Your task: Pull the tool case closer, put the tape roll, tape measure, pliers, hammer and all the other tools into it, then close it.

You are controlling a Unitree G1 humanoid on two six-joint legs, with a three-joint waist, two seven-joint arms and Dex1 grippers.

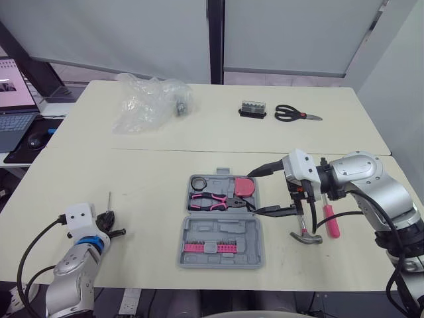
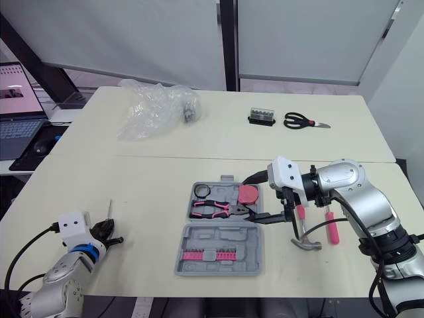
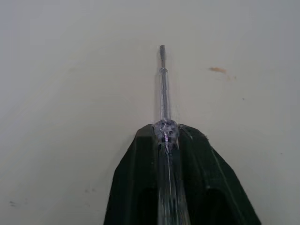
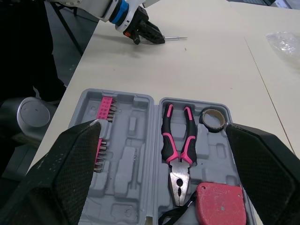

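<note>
The grey tool case [image 1: 222,260] lies open near the table's front edge. Its far half holds a tape roll [image 1: 199,182], pink-handled pliers [image 1: 211,200] and a red tape measure [image 1: 246,187]. A pink row of bits [image 1: 211,247] sits in the near half. My right gripper [image 1: 254,193] is open, its fingers spread over the tape measure at the case's right side. A hammer [image 1: 306,233] and a pink-handled screwdriver [image 1: 330,222] lie on the table right of the case, under my right arm. At the front left, my left gripper [image 3: 165,136] is shut on a thin metal screwdriver [image 3: 162,84], low over the table.
Crumpled clear plastic [image 1: 149,99] lies at the back left of the table. A small black bit box [image 1: 252,109] and scissors [image 1: 295,114] sit at the back right. A laptop [image 1: 13,99] and mouse [image 1: 36,139] are on a side desk to the left.
</note>
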